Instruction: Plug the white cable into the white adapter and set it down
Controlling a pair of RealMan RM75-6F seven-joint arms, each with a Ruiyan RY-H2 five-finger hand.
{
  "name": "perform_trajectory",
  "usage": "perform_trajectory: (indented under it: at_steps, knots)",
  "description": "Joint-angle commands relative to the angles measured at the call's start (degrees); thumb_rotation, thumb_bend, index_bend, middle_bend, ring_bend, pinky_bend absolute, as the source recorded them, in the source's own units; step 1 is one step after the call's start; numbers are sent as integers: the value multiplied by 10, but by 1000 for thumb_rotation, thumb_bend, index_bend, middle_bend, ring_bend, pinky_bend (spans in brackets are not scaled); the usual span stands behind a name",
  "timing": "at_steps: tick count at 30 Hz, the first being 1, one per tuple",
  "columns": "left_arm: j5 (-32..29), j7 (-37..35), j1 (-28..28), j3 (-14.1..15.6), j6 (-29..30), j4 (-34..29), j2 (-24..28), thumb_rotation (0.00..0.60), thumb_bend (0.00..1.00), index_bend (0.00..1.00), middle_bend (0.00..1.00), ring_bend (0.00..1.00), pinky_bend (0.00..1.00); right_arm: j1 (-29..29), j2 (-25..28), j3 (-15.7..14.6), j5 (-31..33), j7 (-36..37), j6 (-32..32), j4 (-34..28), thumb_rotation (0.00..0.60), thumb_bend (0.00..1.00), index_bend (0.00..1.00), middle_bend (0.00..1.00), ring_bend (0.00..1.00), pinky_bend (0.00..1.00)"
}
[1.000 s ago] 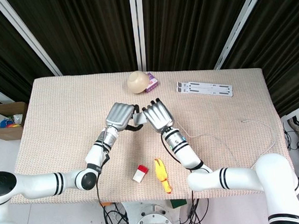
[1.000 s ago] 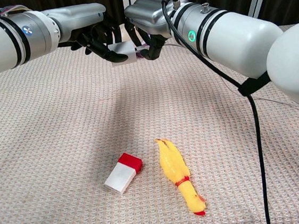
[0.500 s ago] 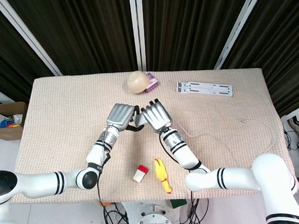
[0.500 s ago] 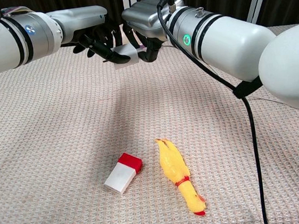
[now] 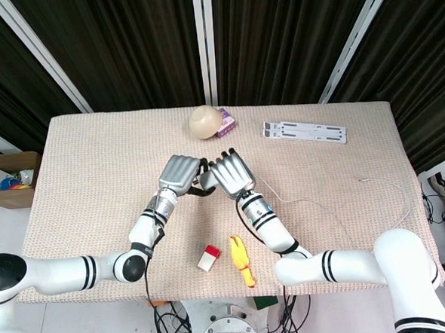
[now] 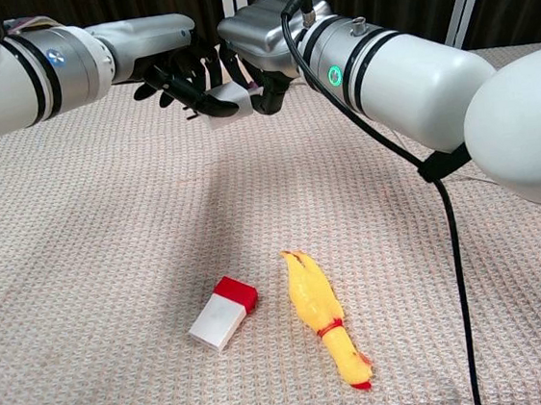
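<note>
Both hands are raised above the middle of the table, knuckles nearly touching. My left hand (image 5: 181,173) (image 6: 177,67) holds the white adapter (image 6: 224,101) in its dark fingertips. My right hand (image 5: 230,172) (image 6: 258,39) is curled right against the adapter's other side, pinching the plug end of the white cable. The plug itself is hidden between the fingers. The white cable (image 5: 315,203) trails from the right hand across the cloth to the table's right edge.
A yellow rubber chicken (image 6: 323,315) (image 5: 241,260) and a red and white block (image 6: 223,311) (image 5: 208,257) lie near the front edge. At the back sit a beige ball (image 5: 205,121), a small purple box (image 5: 226,125) and a white stand (image 5: 305,132).
Both hands have drifted slightly closer together, with the right hand pressed nearer to the adapter. Nothing on the table has moved.
</note>
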Motion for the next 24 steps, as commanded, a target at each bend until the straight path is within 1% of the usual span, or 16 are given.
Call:
perform_trajectory:
  at_steps: [1, 5, 7, 9, 11, 13, 16, 19, 22, 24]
  knots:
    - [6, 0, 2, 4, 2, 1, 2, 398, 295, 578, 545, 701, 817, -2, 3, -1, 1, -1, 2, -3, 600, 360, 585, 516, 372, 411]
    - [22, 1, 7, 12, 9, 5, 4, 395, 294, 577, 545, 699, 817, -8, 11, -3, 3, -1, 7, -11, 600, 283, 497, 474, 354, 409]
    - [28, -2, 10, 15, 11, 6, 5, 396, 295, 577, 545, 699, 817, -11, 14, -3, 4, 1, 9, -16, 600, 221, 421, 457, 345, 405]
    - [35, -5, 13, 17, 12, 7, 5, 399, 294, 578, 545, 699, 817, -14, 19, -4, 5, 3, 11, -21, 600, 180, 353, 435, 332, 395]
    - [40, -8, 16, 19, 12, 10, 4, 400, 294, 578, 545, 700, 817, -18, 22, -4, 5, 8, 12, -29, 600, 148, 293, 396, 304, 381]
    - [42, -11, 17, 20, 11, 13, 2, 400, 294, 577, 545, 700, 817, -21, 25, -5, 3, 13, 13, -35, 600, 101, 211, 327, 254, 357]
    - [48, -13, 19, 24, 8, 23, -5, 399, 295, 577, 545, 699, 817, -27, 29, -9, -4, 23, 16, -49, 600, 80, 115, 243, 181, 312]
    - [53, -17, 21, 29, 4, 36, -13, 403, 295, 577, 545, 699, 816, -36, 37, -10, -11, 39, 18, -69, 600, 76, 23, 153, 84, 228]
    - [61, -23, 25, 37, -4, 64, -29, 425, 295, 577, 542, 696, 806, -51, 56, -18, -32, 59, 28, -98, 600, 77, 0, 95, 25, 177]
    - [69, -27, 27, 44, -9, 87, -42, 452, 294, 577, 539, 688, 800, -66, 74, -24, -48, 73, 40, -120, 600, 77, 0, 81, 14, 166]
